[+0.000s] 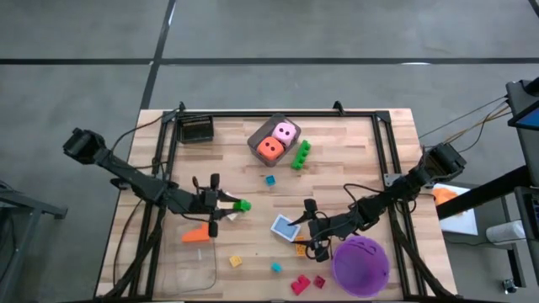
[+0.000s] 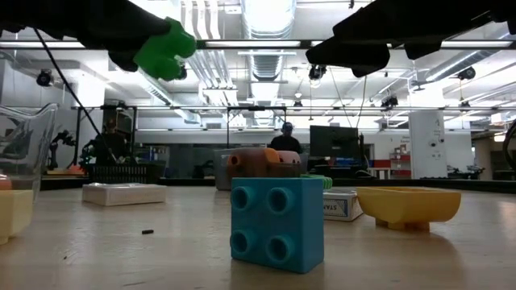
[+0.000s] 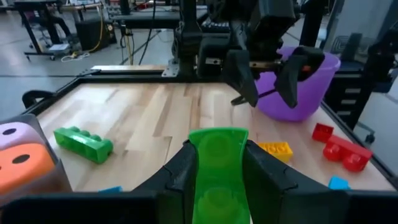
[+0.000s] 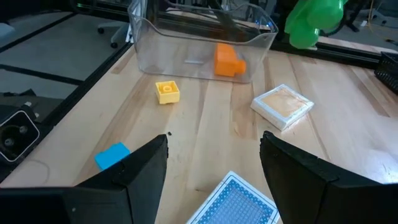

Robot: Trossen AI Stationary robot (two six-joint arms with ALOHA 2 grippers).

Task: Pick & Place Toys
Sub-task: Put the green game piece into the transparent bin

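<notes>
Nearest the table's front edge lie a yellow brick [image 1: 236, 262], a small blue brick [image 1: 275, 268] and two red bricks [image 1: 301, 284], with the purple bucket [image 1: 362, 264] at the front right and the clear tray [image 1: 189, 261] at the front left holding an orange brick [image 1: 195, 235]. Just behind these, the right end effector [image 1: 308, 229] hovers with its fingers spread and empty, above a blue deck of cards and what seems to be a yellow-orange brick [image 1: 301, 249] partly hidden under the arm. Level with it on the left, the left end effector [image 1: 226, 205] is clamped on a green brick [image 1: 242, 204], lifted clear of the table. Farther back sits a lone blue brick [image 1: 270, 179], then a long green brick [image 1: 300, 155]. Beside that, the orange die [image 1: 269, 149] and pink die [image 1: 285, 132] rest together in a grey dish [image 1: 255, 135]. A dark basket [image 1: 195, 129] stands at the far left corner.
</notes>
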